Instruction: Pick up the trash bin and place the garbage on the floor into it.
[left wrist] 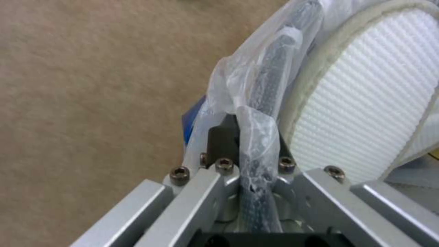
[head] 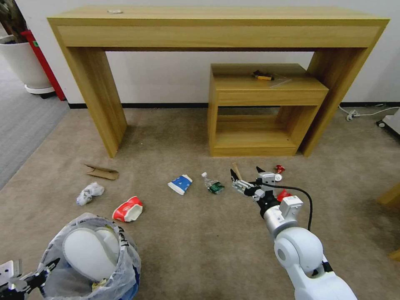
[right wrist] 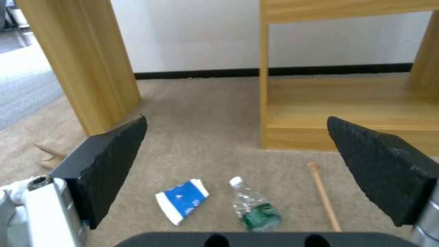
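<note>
While left tool (head: 41,270) grips trash bin (head: 125,266), right tool (right wrist: 238,171) gapes over bottle (right wrist: 253,209)

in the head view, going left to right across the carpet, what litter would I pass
crumpled paper → cardboard → red-white cup → blue carton → small bottle → stick

red can (head: 283,194) mostly hidden behind right arm; trash bin (head: 125,266) cut off by frame edge.
</note>
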Robot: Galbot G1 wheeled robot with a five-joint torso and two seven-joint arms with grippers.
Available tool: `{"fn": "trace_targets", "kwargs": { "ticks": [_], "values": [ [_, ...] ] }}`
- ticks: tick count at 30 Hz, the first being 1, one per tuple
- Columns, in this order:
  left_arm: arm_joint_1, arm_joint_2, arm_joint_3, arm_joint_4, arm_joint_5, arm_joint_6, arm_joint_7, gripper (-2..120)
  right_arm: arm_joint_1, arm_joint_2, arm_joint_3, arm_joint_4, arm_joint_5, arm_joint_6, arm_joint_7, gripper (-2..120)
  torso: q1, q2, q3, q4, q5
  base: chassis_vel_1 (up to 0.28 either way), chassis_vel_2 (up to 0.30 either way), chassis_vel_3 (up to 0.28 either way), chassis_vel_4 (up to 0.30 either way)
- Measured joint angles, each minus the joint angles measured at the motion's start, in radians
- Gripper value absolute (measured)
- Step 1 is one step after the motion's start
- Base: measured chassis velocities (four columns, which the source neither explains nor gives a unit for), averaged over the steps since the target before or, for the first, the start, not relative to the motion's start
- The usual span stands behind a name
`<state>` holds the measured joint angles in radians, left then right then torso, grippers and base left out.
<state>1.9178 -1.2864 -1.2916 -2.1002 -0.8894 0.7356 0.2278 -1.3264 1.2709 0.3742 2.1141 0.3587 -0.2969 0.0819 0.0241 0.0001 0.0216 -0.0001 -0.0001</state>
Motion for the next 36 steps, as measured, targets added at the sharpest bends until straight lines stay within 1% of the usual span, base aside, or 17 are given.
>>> {"fn": "trace_targets", "kwargs": {
  "ticks": [3,5,8,11,14,15,16,19,22,24,25,26,28,29,32,36],
  "values": [
    [0.002,-0.002,-0.003,-0.003,0.0,0.0,0.004,0,-0.01,0.0,0.005,0.011,-0.001,0.0,-0.001,100,0.0,0.0,0.0,0.0001,-0.0006,0.248,0.239,-0.258,-0.245],
    [0.004,-0.005,-0.004,-0.008,0.0,0.0,0.007,0,-0.015,0.001,0.007,0.018,-0.003,0.0,-0.001,100,0.0,0.0,0.0,0.0,0.0,0.277,0.298,-0.276,-0.283],
    [0.004,-0.009,-0.004,-0.012,0.0,0.0,0.009,0,-0.02,0.002,0.007,0.022,-0.006,0.0,-0.001,100,0.0,0.0,0.0,0.0,-0.0005,0.294,0.304,-0.284,-0.297],
    [0.005,-0.011,-0.004,-0.013,0.001,0.0,0.009,0,-0.022,0.003,0.007,0.022,-0.008,0.0,-0.001,100,0.0,0.0,0.0,0.0001,-0.0002,0.313,0.325,-0.304,-0.335],
    [0.006,-0.014,-0.004,-0.015,0.002,-0.001,0.01,0,-0.022,0.004,0.007,0.023,-0.01,0.0,-0.001,100,0.0,0.0,0.0,0.0,-0.0007,0.358,0.356,-0.379,-0.358],
    [0.006,-0.016,-0.004,-0.015,0.002,-0.001,0.01,0,-0.022,0.005,0.007,0.023,-0.01,0.0,-0.001,100,0.0,0.0,0.0,-0.0001,0.0001,0.365,0.353,-0.366,-0.359],
    [0.005,-0.018,-0.005,-0.015,0.003,-0.002,0.01,0,-0.016,0.004,0.007,0.018,-0.008,0.0,-0.001,100,0.0,0.0,0.0,0.0001,-0.0006,0.367,0.363,-0.378,-0.356],
    [0.005,-0.02,-0.004,-0.015,0.003,-0.002,0.011,0,-0.011,0.001,0.007,0.014,-0.005,0.0,-0.001,100,0.0,0.0,0.0,0.0001,0.0,0.373,0.389,-0.371,-0.367],
    [0.003,-0.022,-0.001,-0.015,0.007,-0.002,0.011,0,-0.007,-0.002,0.007,0.008,-0.001,0.0,-0.001,100,0.0,0.0,0.0,0.0,-0.0004,0.368,0.368,-0.341,-0.372],
    [0.001,-0.024,0.001,-0.015,0.009,-0.002,0.011,0,-0.006,-0.002,0.009,0.002,0.003,0.001,0.0,100,0.0,0.0,0.0,0.0,0.0001,0.346,0.375,-0.351,-0.367],
    [0.0,-0.024,0.003,-0.015,0.009,-0.002,0.011,0,-0.006,-0.001,0.011,-0.002,0.004,0.003,0.0,100,0.0,0.0,0.0,0.0,-0.0008,0.352,0.346,-0.338,-0.357],
    [-0.001,-0.024,0.003,-0.014,0.01,-0.002,0.011,0,-0.005,0.0,0.012,-0.006,0.004,0.004,0.0,100,0.0,0.0,0.0,0.0,-0.0002,0.352,0.34,-0.362,-0.357],
    [-0.002,-0.023,0.003,-0.012,0.01,-0.002,0.011,0,-0.004,0.001,0.013,-0.012,0.008,0.008,0.0,100,0.0,0.0,0.0,0.0002,0.0,0.342,0.34,-0.362,-0.335],
    [-0.004,-0.022,0.003,-0.01,0.01,-0.002,0.011,0,-0.003,0.003,0.013,-0.018,0.011,0.015,0.002,100,0.0,0.0,0.0,0.0,-0.0006,0.289,0.253,-0.326,-0.313],
    [-0.004,-0.02,0.002,-0.009,0.01,-0.002,0.011,0,-0.002,0.003,0.013,-0.025,0.013,0.024,0.007,100,0.0,0.0,0.0,0.0002,-0.0008,0.255,0.247,-0.236,-0.252],
    [-0.004,-0.019,-0.001,-0.006,0.009,-0.003,0.011,0,-0.006,0.006,0.011,-0.029,0.013,0.026,0.008,100,0.0,0.0,0.0,0.0001,-0.0004,0.126,0.136,-0.086,-0.126]
  ]
}}
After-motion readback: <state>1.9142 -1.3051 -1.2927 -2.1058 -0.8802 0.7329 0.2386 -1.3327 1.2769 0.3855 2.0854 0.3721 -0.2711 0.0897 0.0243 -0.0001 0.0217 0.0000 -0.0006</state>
